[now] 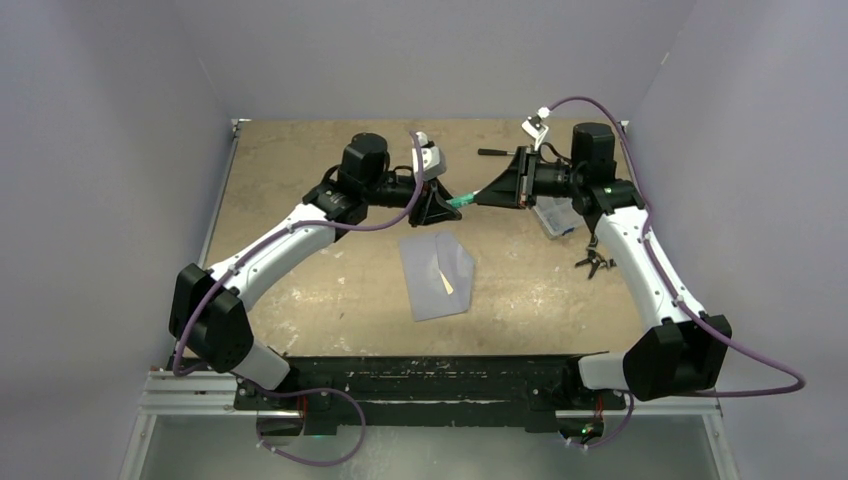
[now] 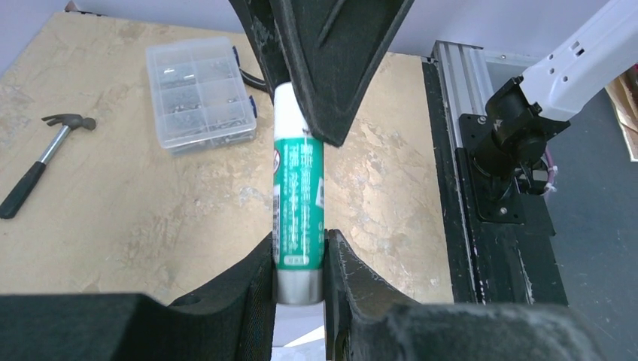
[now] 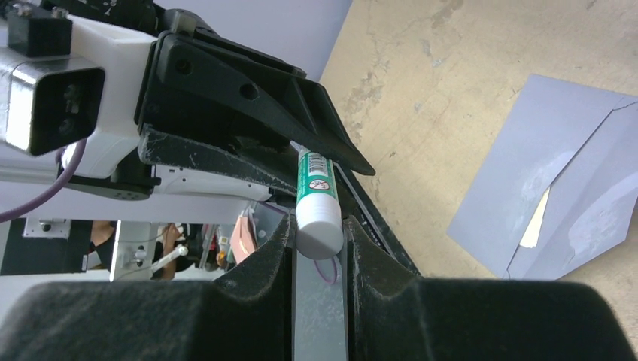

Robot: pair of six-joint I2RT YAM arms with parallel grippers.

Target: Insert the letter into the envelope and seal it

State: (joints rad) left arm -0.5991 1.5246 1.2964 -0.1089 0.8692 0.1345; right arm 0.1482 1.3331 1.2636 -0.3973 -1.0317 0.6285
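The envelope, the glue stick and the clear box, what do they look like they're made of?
The envelope looks like thin matte grey-blue paper, judging by its sharp creases and flat flap. The glue stick is probably a plastic tube with a glossy green printed label; its silvery end could be metal or foil. The box looks like clear hard plastic, since its compartments show through.

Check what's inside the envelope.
A cream sliver of the letter shows at the opening of the envelope. The rest of the sheet is covered by the grey-blue paper, so its position cannot be seen.
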